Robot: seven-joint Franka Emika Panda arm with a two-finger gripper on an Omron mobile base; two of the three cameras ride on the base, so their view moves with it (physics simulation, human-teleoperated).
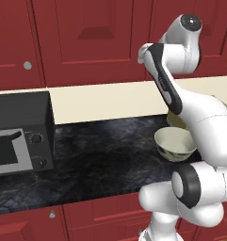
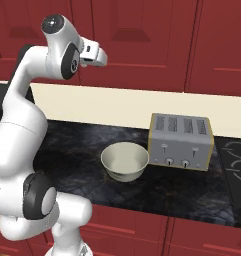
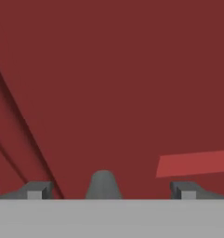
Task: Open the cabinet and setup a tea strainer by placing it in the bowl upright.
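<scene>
Cabinet (image 2: 137, 35) doors were shut, above bowl (image 2: 125, 161); nothing opened yet. Gripper (image 3: 108, 191) was up against door panel, jaws spread wide, empty. Bowl sat empty on counter (image 2: 182, 190), just beside toaster (image 2: 181, 142). Tea strainer unseen, presumably behind doors. Opening, fetching, placing all remained.
</scene>
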